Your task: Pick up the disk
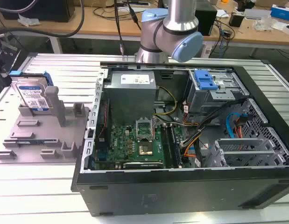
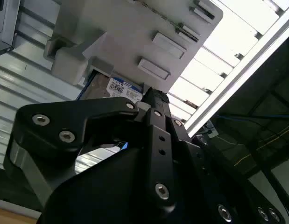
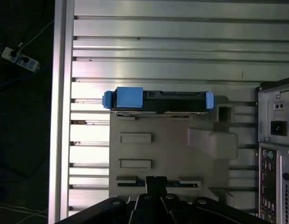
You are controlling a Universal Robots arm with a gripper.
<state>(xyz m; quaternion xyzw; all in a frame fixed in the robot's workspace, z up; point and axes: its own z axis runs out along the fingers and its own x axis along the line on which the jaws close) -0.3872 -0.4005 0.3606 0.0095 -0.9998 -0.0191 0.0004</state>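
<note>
Disk [image 1: 33, 95] stands upright on its long edge at one edge of the grey fixture plate [image 1: 41, 137]. Gripper [image 3: 156, 181] hangs above the plate's opposite edge, apart from the disk. Cannot tell whether it is spread or closed.

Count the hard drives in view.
1. The hard drive stands on edge in the grey fixture plate, at the exterior view's left, outside the computer case. More may be hidden in the case's bays.
</note>
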